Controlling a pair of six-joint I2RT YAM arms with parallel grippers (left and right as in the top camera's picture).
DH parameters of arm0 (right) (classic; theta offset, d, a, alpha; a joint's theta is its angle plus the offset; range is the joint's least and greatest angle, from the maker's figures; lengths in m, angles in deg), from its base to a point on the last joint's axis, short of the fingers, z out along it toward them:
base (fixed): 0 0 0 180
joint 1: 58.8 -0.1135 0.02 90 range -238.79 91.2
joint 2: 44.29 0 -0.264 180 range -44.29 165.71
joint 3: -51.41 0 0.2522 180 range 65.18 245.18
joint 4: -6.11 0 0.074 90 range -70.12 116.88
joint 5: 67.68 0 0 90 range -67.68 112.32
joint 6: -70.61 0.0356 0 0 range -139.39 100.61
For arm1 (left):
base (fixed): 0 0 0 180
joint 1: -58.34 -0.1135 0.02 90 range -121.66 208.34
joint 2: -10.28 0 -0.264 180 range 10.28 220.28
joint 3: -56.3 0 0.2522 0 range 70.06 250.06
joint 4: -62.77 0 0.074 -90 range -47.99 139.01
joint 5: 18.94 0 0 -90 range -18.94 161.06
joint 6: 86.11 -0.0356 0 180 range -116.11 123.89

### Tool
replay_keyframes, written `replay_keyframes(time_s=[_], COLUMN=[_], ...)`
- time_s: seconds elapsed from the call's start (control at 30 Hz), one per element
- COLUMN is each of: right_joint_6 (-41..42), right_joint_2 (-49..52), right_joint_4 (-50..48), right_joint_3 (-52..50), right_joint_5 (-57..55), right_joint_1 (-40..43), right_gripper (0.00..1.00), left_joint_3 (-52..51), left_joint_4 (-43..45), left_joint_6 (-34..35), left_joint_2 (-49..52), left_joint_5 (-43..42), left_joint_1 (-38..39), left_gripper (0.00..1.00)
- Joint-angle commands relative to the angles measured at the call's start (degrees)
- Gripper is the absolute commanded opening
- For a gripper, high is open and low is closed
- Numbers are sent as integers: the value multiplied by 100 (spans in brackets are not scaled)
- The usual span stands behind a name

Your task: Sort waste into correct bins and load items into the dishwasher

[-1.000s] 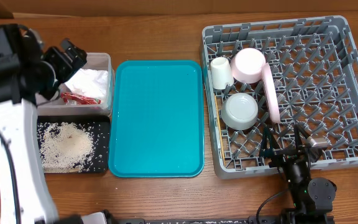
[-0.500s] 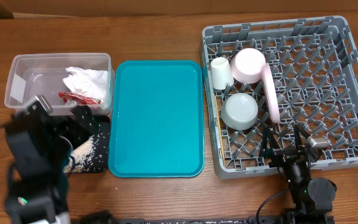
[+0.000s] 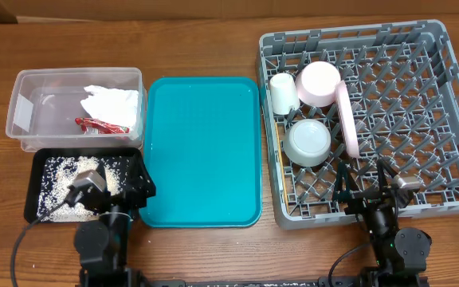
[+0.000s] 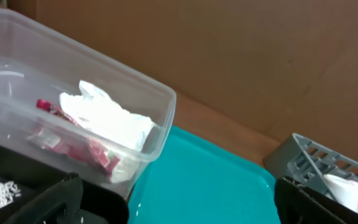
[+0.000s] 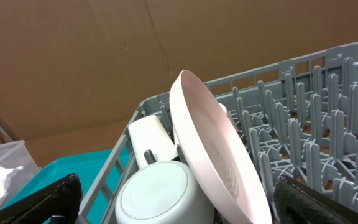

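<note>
The clear tub (image 3: pixel 22 112) holds the white napkin (image 3: pixel 111 104) and the red wrapper (image 3: pixel 98 124); both show in the left wrist view, napkin (image 4: pixel 110 118) and wrapper (image 4: pixel 73 142). The black tray (image 3: pixel 38 163) holds rice grains (image 3: pixel 70 179). The grey rack (image 3: pixel 421 119) holds the white cup (image 3: pixel 284 92), pink bowl (image 3: pixel 319 83), pink plate (image 3: pixel 347 119) on edge and grey-white bowl (image 3: pixel 307 142). A thin wooden stick (image 3: pixel 280 171) lies along its left wall. My left gripper (image 3: pixel 122 195) is open and empty at the table's front, over the black tray's right end. My right gripper (image 3: pixel 365 191) is open and empty at the rack's front edge.
The teal tray (image 3: pixel 202 151) lies between the bins and the rack, bare. In the right wrist view the plate (image 5: pixel 216 149), grey-white bowl (image 5: pixel 157 199) and cup (image 5: pixel 151 140) stand close ahead, among the rack's pegs (image 5: pixel 316 124).
My left arm has swung from over the clear tub at the back left down to the table's front edge. The black tray's rice now shows mostly. The right arm has not moved.
</note>
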Motion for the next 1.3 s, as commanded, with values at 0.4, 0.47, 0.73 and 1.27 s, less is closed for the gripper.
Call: replay_keyframes(time_s=[0.4, 0.47, 0.73, 1.27], right_joint_6=[-28, -28, -28, -28], right_joint_2=[-57, -57, -57, -57], right_joint_4=[-28, -28, -28, -28], right_joint_3=[-61, -61, -61, -61], right_joint_5=[-28, -28, -28, -28], right_joint_1=[31, 31, 31, 31], right_gripper=[100, 100, 100, 100], left_joint_3=[-667, -667, -664, -664], left_joint_4=[-404, -411, -411, -407], left_joint_6=[-1989, -2245, -2702, -2702], left_joint_2=[-1113, -1250, -1285, -1274], left_joint_5=[601, 592, 540, 540], left_joint_1=[428, 428, 431, 428], left_gripper=[100, 100, 100, 100])
